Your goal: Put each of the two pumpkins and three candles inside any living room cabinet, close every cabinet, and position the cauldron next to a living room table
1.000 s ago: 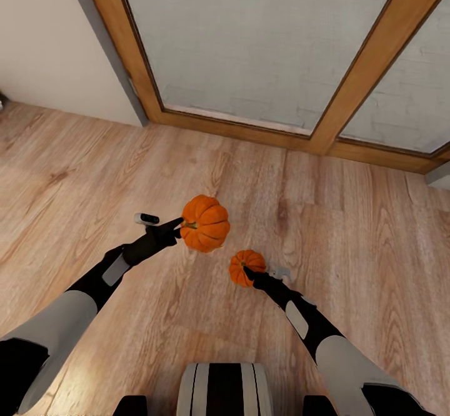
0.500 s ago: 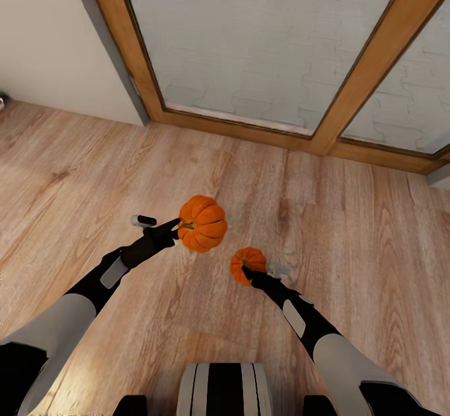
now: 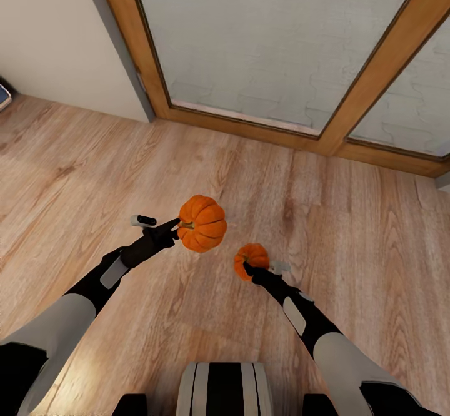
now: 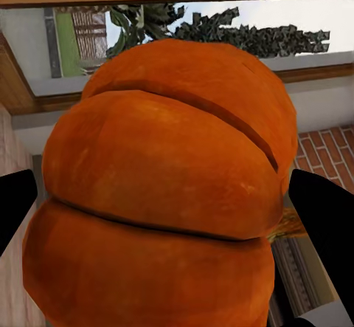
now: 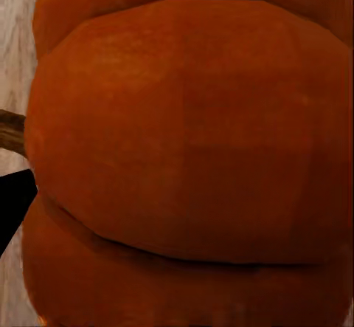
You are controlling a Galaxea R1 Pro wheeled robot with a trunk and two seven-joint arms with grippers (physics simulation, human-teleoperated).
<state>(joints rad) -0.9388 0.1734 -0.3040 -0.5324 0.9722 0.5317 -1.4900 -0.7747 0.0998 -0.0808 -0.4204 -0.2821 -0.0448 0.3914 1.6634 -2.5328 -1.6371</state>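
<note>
Two bright-orange ribbed pumpkins are held up above the wood floor. My left gripper (image 3: 177, 228) is shut on the larger-looking pumpkin (image 3: 202, 223) at its stem side. In the left wrist view that pumpkin (image 4: 169, 194) sits between the black fingers (image 4: 324, 224). My right gripper (image 3: 248, 271) is shut on the other pumpkin (image 3: 251, 259), lower and to the right. The right wrist view is close up on that pumpkin (image 5: 192, 157), with its brown stem (image 5: 10, 131) and one black finger (image 5: 11, 201) at the edge.
A large glass door in a wooden frame (image 3: 240, 125) runs across the far side, with a white wall (image 3: 50, 40) to its left. Wood floor (image 3: 362, 228) spreads all around. A small object (image 3: 3, 95) pokes in at the far left edge.
The whole picture has shifted slightly, so the camera has moved. Both grippers still hold their pumpkins; the right one sits a little higher and further right.
</note>
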